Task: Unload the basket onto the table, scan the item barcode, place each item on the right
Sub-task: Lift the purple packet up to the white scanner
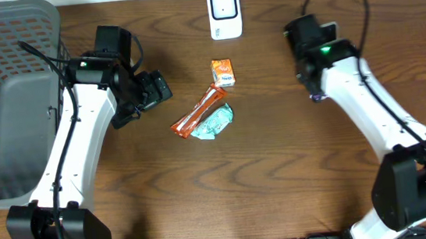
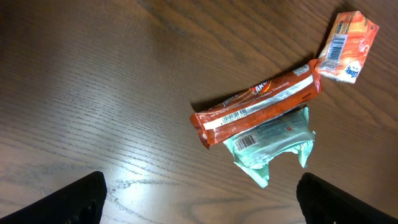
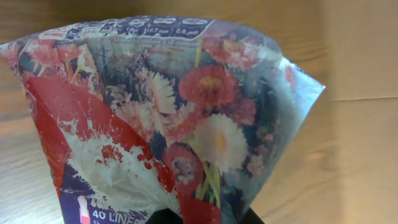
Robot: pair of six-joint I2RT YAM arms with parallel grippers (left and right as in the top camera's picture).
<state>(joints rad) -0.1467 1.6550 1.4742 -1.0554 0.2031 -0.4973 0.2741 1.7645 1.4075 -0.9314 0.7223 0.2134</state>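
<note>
My right gripper [image 3: 204,218] is shut on the lower edge of a flower-printed packet [image 3: 186,106] that fills the right wrist view. Overhead, only a purple sliver of that packet [image 1: 317,96] shows under the right wrist. A white barcode scanner [image 1: 224,12] stands at the back middle of the table. Three more items lie at the centre: a small orange pack [image 1: 223,73], a long orange-red bar [image 1: 199,111] and a mint-green packet [image 1: 213,123]. My left gripper [image 2: 199,208] hangs open above bare wood, short of the bar [image 2: 258,102] and the green packet [image 2: 270,143], holding nothing.
A grey mesh basket [image 1: 7,92] takes up the far left of the table. The left arm reaches out from the front left and the right arm from the front right. Bare wood lies between the centre items and the right gripper.
</note>
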